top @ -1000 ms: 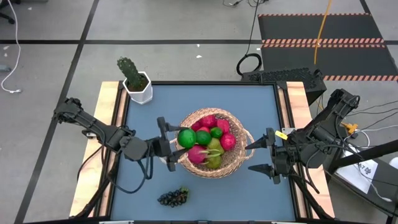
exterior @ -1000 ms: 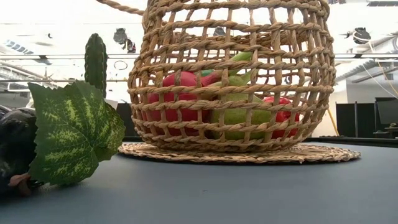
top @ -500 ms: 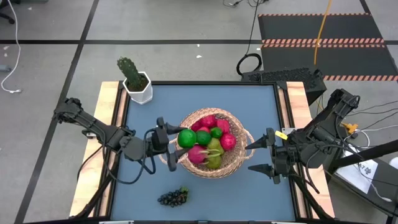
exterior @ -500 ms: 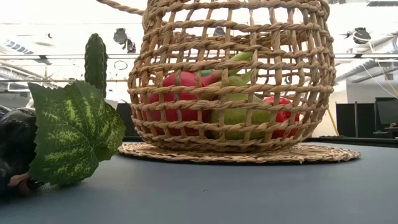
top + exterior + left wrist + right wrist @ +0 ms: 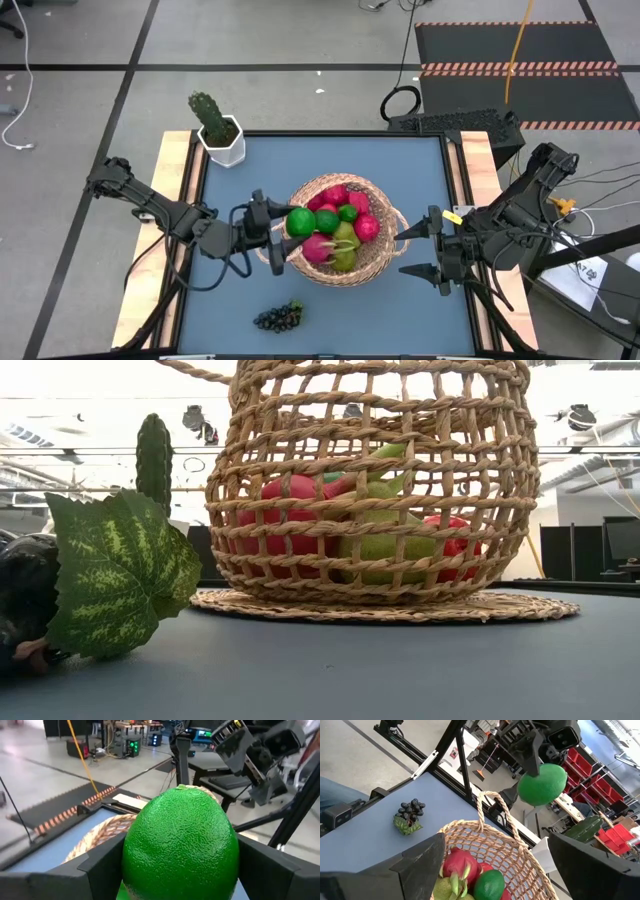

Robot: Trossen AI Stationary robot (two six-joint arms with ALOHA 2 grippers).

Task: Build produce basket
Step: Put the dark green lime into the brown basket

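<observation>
Produce is mostly piled in the basket point(image 5: 383, 255), and one lime point(image 5: 300, 222), gripped between the left gripper point(image 5: 282, 226) fingers, is held over its left rim, so release lies rightward; the right gripper point(image 5: 424, 252) waits wide open beside the basket.

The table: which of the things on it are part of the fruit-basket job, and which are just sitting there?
Part of the job:
- basket, already holding fruit
- lime, gripped by the left hand at the basket's edge
- grapes, on the table outside the basket

Just sitting there:
- potted cactus at the table's corner
</observation>
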